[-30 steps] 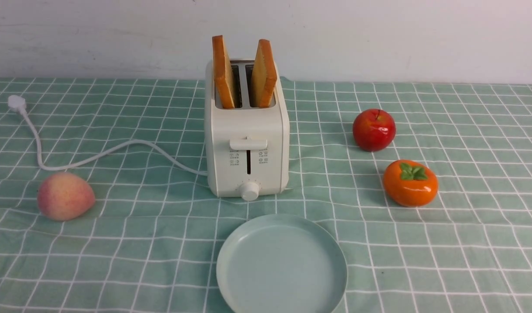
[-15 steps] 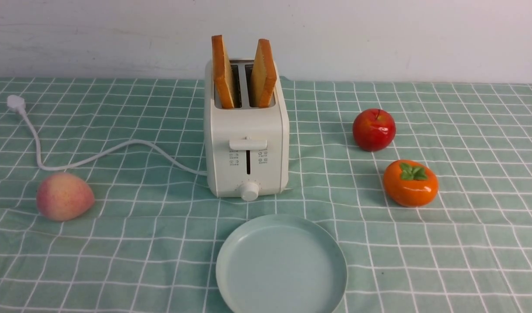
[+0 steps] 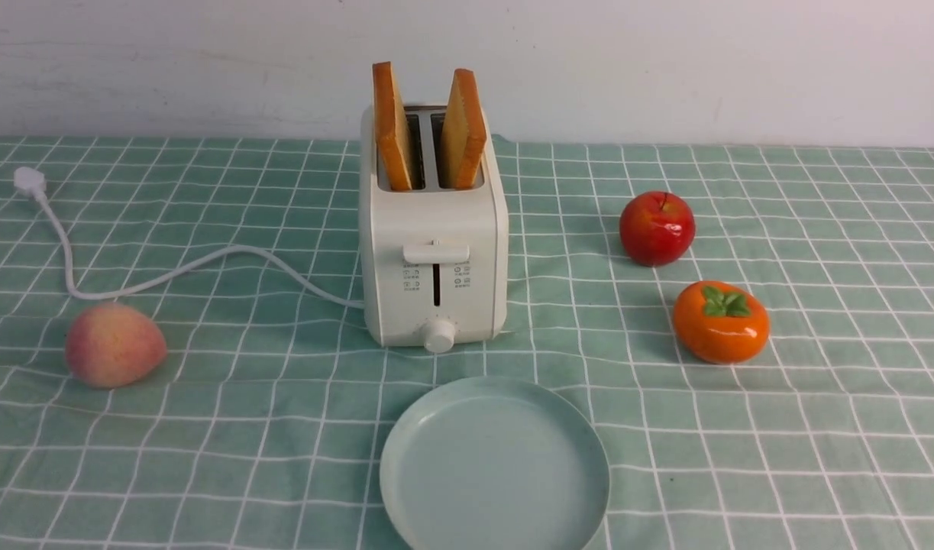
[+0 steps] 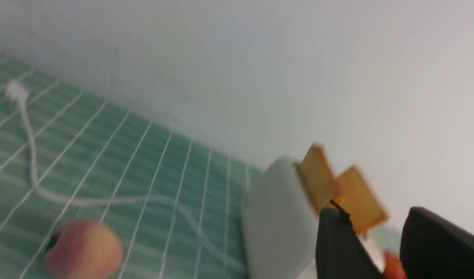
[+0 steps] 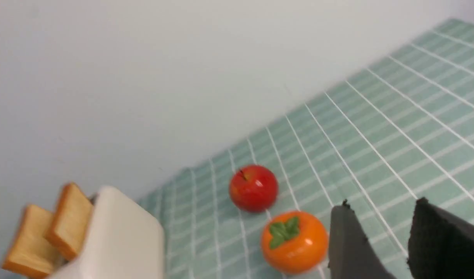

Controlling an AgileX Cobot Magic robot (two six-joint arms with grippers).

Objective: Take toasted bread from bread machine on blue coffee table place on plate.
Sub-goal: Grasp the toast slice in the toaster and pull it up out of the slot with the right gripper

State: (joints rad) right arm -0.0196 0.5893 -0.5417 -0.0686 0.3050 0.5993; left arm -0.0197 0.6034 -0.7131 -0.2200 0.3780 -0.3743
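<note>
Two slices of toast (image 3: 392,126) stand in the toaster (image 3: 434,260), near the table's (image 3: 818,428) far edge; one bare plate (image 3: 494,466) lies just before it. One peach (image 3: 114,344) and one cord (image 3: 169,271) lie left, one apple (image 3: 657,228) and one persimmon (image 3: 720,321) right, leaving open room beside the plate. The left gripper (image 4: 372,217) and right gripper (image 5: 382,209) seem parted, holding nothing, though both views blur.

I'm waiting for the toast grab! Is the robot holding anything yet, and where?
Nothing is held. The left tool and right tool both gape empty, and both toasts stand in the toaster.
</note>
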